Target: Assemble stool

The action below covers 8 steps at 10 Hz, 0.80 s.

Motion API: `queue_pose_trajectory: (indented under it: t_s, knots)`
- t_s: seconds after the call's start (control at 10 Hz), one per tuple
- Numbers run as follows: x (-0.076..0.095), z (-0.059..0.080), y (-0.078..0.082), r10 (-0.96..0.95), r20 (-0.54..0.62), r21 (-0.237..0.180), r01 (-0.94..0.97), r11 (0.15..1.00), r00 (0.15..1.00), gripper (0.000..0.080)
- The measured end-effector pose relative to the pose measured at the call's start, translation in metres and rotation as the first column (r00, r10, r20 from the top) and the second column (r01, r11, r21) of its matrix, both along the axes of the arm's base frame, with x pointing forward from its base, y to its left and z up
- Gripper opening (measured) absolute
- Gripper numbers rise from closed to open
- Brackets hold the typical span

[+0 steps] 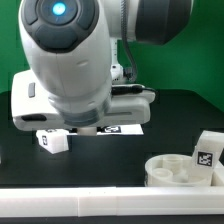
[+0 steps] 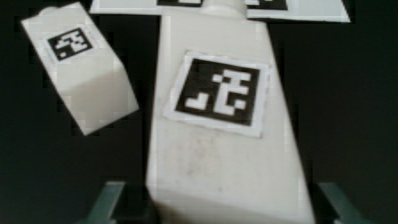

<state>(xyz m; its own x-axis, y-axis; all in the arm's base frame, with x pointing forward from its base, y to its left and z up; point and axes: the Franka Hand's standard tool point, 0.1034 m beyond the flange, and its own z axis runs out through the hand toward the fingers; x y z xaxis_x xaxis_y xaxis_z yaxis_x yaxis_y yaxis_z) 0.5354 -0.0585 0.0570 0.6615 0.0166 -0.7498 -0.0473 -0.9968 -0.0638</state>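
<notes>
In the wrist view a white stool leg (image 2: 214, 110) with a square marker stands lengthwise between my gripper (image 2: 226, 202) fingers (image 2: 118, 200), which are shut on its near end. A second leg (image 2: 82, 78) lies tilted beside it on the black table. In the exterior view the arm's white bulk hides most of my gripper and the held leg. One leg (image 1: 50, 141) lies at the exterior view's left. The round rimmed seat (image 1: 183, 172) sits at the exterior view's lower right, with another leg (image 1: 207, 150) standing at its far edge.
The marker board (image 1: 122, 128) lies flat behind the arm and also shows as the marker board (image 2: 214, 5) beyond the held leg. A long white rail (image 1: 90, 200) runs along the table's front edge.
</notes>
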Motion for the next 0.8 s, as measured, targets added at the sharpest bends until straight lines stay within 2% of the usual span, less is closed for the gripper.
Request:
queue_pose_trajectory:
  t_s: [0.3,0.4,0.5,0.7,0.8]
  knots:
    - [0.008,-0.005,-0.003,0.001,0.057,-0.009,0.000,1.000,0.998,0.0324]
    - [0.017,-0.006,-0.004,0.005,0.142,-0.019,-0.003,1.000,0.990,0.0324]
    - [0.020,-0.002,0.001,0.006,0.205,-0.026,0.000,1.000,0.979,0.0324]
    - [0.036,0.018,0.017,-0.001,0.352,-0.054,0.021,0.998,0.936,0.0324]
    - [0.038,0.026,0.022,-0.006,0.376,-0.059,0.030,0.998,0.926,0.0324]
